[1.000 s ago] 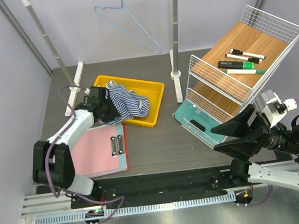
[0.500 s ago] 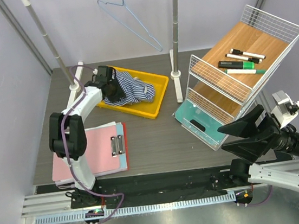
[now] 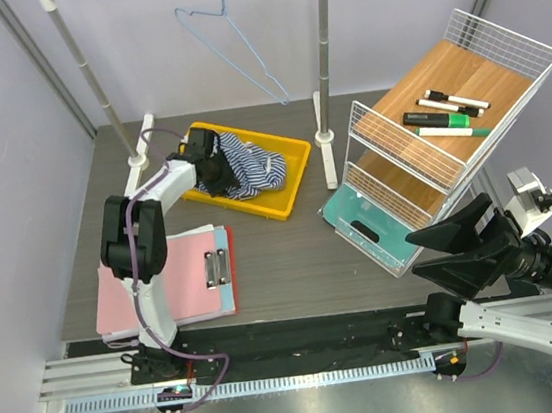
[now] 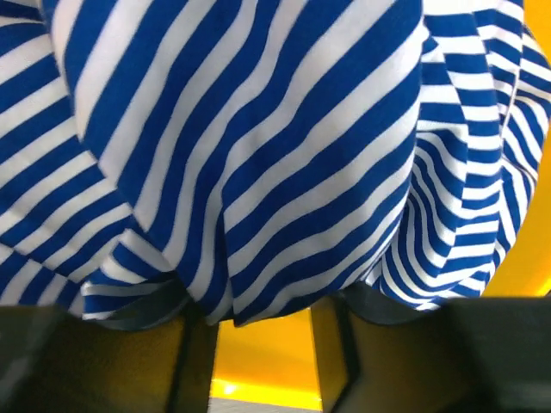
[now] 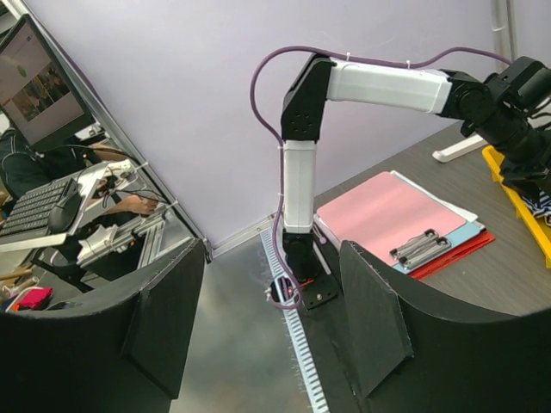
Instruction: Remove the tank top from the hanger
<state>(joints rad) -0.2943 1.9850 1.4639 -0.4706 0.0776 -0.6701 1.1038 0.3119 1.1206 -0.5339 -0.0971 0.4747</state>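
The striped tank top [image 3: 251,169] lies bunched in a yellow tray [image 3: 289,193], off the hanger. The light-blue wire hanger [image 3: 232,43] hangs bare from the rack bar at the back. My left gripper [image 3: 209,166] is down in the tray at the garment's left end. In the left wrist view the tank top [image 4: 258,129] drapes over the fingertips. The fingers [image 4: 129,361] stand apart with bare yellow tray [image 4: 263,353] between them. My right gripper [image 3: 443,251] is open and empty at the near right, and it also shows in the right wrist view [image 5: 271,318].
Grey rack poles [image 3: 320,50] stand behind the tray. A pink clipboard [image 3: 179,279] lies near left. A white wire shelf [image 3: 447,125] with markers stands at the right, above a teal bin [image 3: 359,221].
My left gripper carried the tank top from the tray's near-left side back into the tray. The tray shifted a little backward. The hanger swings slightly. The right arm drew back a bit.
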